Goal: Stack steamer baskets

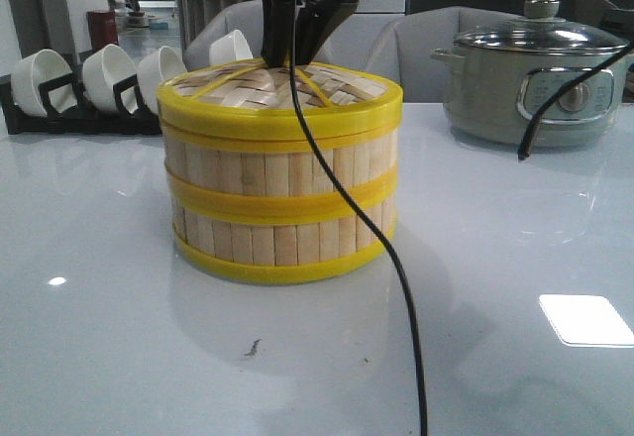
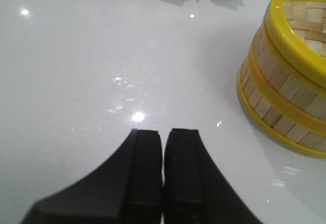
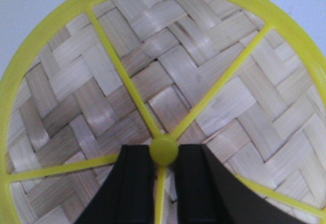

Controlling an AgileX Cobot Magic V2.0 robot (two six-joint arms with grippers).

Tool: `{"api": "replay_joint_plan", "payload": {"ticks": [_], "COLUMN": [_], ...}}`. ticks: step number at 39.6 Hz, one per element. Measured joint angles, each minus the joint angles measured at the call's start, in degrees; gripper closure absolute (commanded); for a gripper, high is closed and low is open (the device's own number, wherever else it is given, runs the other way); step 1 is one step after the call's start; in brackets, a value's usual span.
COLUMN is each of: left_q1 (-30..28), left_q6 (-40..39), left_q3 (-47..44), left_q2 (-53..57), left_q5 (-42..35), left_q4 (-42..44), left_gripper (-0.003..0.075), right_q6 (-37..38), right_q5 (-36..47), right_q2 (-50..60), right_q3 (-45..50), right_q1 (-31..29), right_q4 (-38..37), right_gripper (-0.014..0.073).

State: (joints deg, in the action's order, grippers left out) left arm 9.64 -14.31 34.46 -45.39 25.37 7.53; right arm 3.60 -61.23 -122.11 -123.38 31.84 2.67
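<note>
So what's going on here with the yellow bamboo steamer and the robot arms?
Two steamer baskets already stand stacked on the white table, with the woven lid on top. The right pincer is down over the lid, its fingers either side of the small yellow knob at the centre. The left pincer is shut and holds nothing, above bare table beside the stack. A grey-green pot and a rack of white cups sit behind.

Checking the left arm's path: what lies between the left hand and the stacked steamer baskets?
Only bare white table. In the left wrist view, nothing sits between the shut left hand and the steamer baskets.
</note>
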Motion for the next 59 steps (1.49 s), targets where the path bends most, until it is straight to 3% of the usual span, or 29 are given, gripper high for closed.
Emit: {"api": "replay_joint_plan", "payload": {"ticks": [4, 23, 35, 42, 59], "left_q1": [0.00, 0.00, 0.00, 0.00, 0.00], "left_q6": [0.00, 0.00, 0.00, 0.00, 0.00], "left_q3": [0.00, 0.00, 0.00, 0.00, 0.00], "left_q2": [0.00, 0.00, 0.00, 0.00, 0.00], "left_q5": [0.00, 0.00, 0.00, 0.00, 0.00], "left_q4": [0.00, 0.00, 0.00, 0.00, 0.00], "left_gripper": [0.0612, 0.0612, 0.0612, 0.0612, 0.0612], "right_q6": [0.00, 0.00, 0.00, 0.00, 0.00], "right_q5": [0.00, 1.63, 3.96, 10.87, 35.43], "right_q2": [0.00, 5.02, 12.97, 23.22, 55.77], "right_q3": [0.00, 0.00, 3.57, 16.00, 58.47], "right_q1": [0.14, 0.06, -6.82, -12.80, -30.50], "right_q4": [0.13, -1.60, -3.45, -3.57, -3.78], "right_gripper": [0.0151, 0.0160, 0.0160, 0.0160, 0.0160]}}
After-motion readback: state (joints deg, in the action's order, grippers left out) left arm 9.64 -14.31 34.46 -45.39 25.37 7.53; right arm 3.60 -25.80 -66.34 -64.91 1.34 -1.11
